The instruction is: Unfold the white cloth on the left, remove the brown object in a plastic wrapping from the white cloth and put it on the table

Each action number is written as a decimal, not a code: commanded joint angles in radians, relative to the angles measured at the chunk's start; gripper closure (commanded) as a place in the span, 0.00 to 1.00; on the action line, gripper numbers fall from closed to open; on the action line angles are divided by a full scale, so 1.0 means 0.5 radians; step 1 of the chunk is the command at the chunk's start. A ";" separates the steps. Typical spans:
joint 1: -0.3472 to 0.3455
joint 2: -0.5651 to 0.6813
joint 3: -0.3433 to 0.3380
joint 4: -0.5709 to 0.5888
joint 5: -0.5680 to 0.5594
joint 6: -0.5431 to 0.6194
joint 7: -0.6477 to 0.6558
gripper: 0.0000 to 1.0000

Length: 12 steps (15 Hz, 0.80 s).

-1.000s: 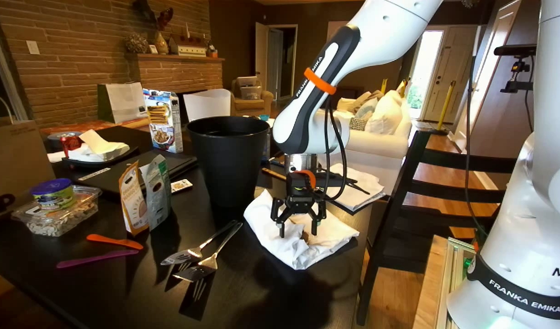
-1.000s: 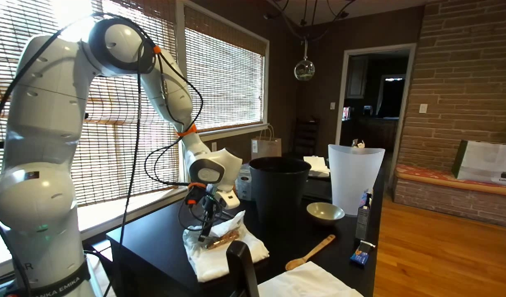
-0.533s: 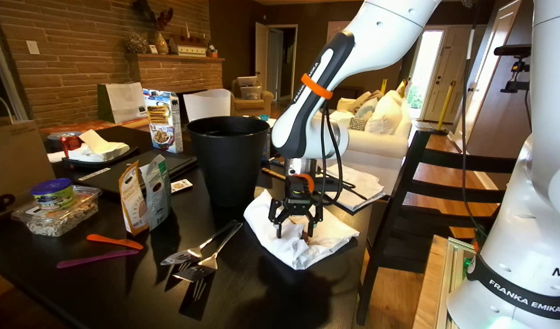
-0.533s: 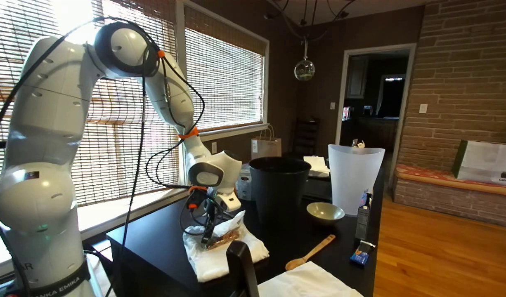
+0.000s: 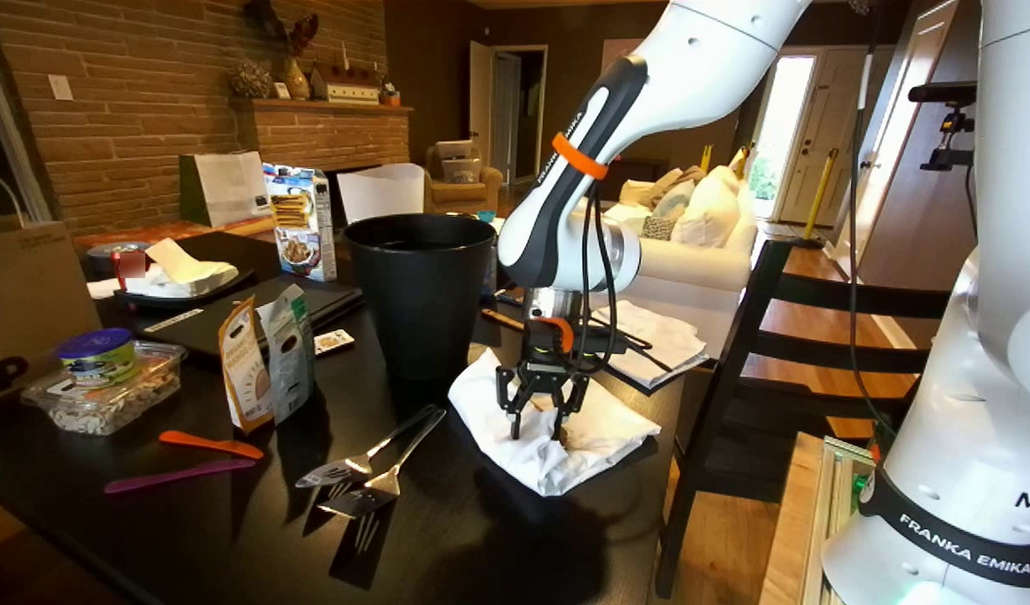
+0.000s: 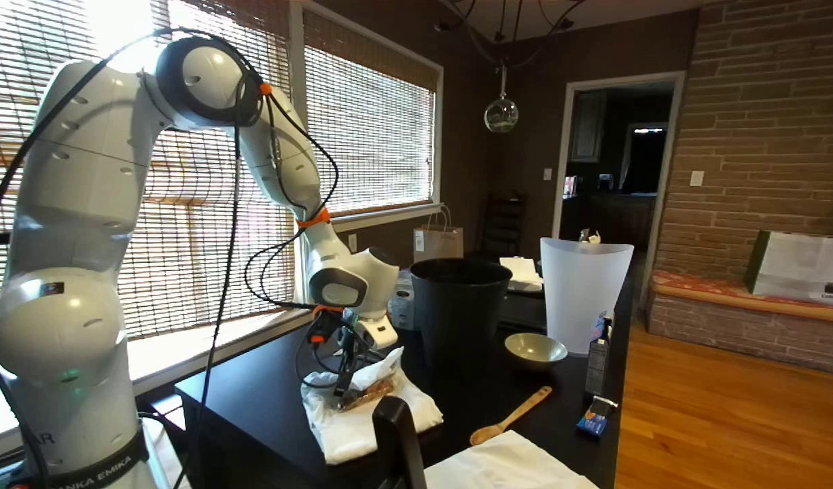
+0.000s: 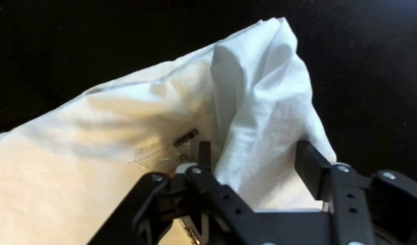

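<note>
The white cloth (image 5: 612, 418) lies bunched and wrinkled on the dark table (image 5: 263, 538). It shows also in an exterior view (image 6: 352, 435) and fills much of the wrist view (image 7: 59, 177). The brown object in clear plastic (image 6: 377, 389) lies on the cloth; in the wrist view mostly its clear wrap (image 7: 154, 156) shows, the rest hidden behind the left finger. My gripper (image 5: 536, 434) points down at the cloth, part open. In the wrist view a raised cloth fold stands between its fingers (image 7: 252, 156), with a gap at the right finger. The wrapped object is outside the jaws, by the left finger.
A tall black bin (image 5: 423, 294) stands close behind the cloth. Metal servers (image 5: 372, 479) and two pouches (image 5: 267, 361) are on the table. A smaller folded white cloth (image 5: 649, 340), a wooden spoon (image 6: 511, 415) and a bowl (image 6: 535, 350) lie nearby. A chair back (image 6: 397, 435) rises at the edge.
My gripper has shifted slightly and dropped a little toward the cloth. Its fingers have come closer together but remain apart. The cloth and the wrapped object have not visibly moved.
</note>
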 commanded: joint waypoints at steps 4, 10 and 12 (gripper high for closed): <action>-0.016 -0.034 0.033 -0.033 0.064 0.089 -0.059 0.86; 0.019 -0.079 0.098 -0.038 0.047 0.102 -0.116 1.00; 0.053 -0.103 0.129 -0.048 0.015 0.126 -0.133 0.99</action>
